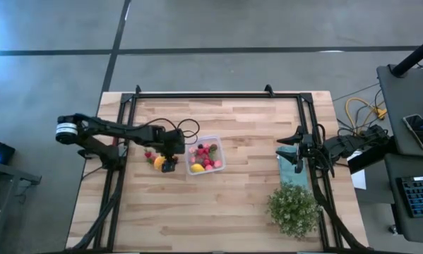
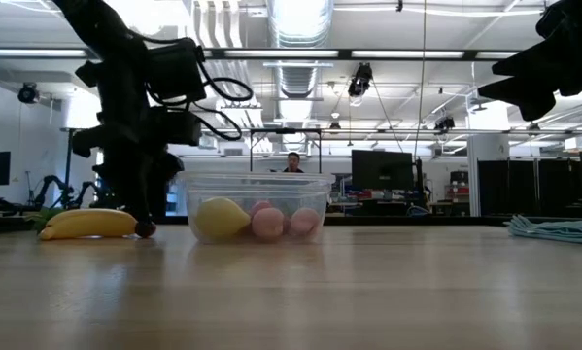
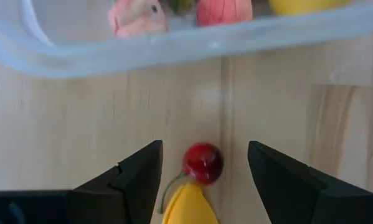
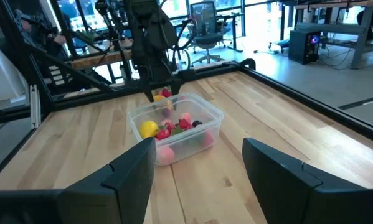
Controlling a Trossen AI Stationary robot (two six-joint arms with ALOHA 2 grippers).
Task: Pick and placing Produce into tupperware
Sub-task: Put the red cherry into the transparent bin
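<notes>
While reaching in from the surface's (image 1: 218, 204) left edge, low and nearly level, left arm bent down at the wrist just left of the box (image 1: 205, 156). Left tool (image 3: 202, 177) pointed at the wood, fingers (image 3: 133, 180) spread wide with nothing gripped. Between those 2 fingers, a red cherry (image 3: 202, 163) on the wood, touching neither, and the tip of a yellow banana (image 3: 187, 208) against it. From above, tool over the banana (image 1: 159, 162), with a few red berries (image 1: 149, 154) loose just left of it. From surface level, banana lying flat left of the box, tool tips down beside its end.

Box near the middle of the surface, upright and lidless, its near rim just ahead of the left tool. Inside: a lemon (image 1: 197, 168), several pink and red berries (image 1: 205, 152), 1 dark piece.

Right arm parked over the right edge, raised well clear of the wood, well apart from the box. Right tool (image 4: 198, 171) aimed across at the box, fingers wide apart and empty. Under it a teal cloth (image 1: 291, 164); nearer the front edge, a bushy green plant (image 1: 294, 209).
</notes>
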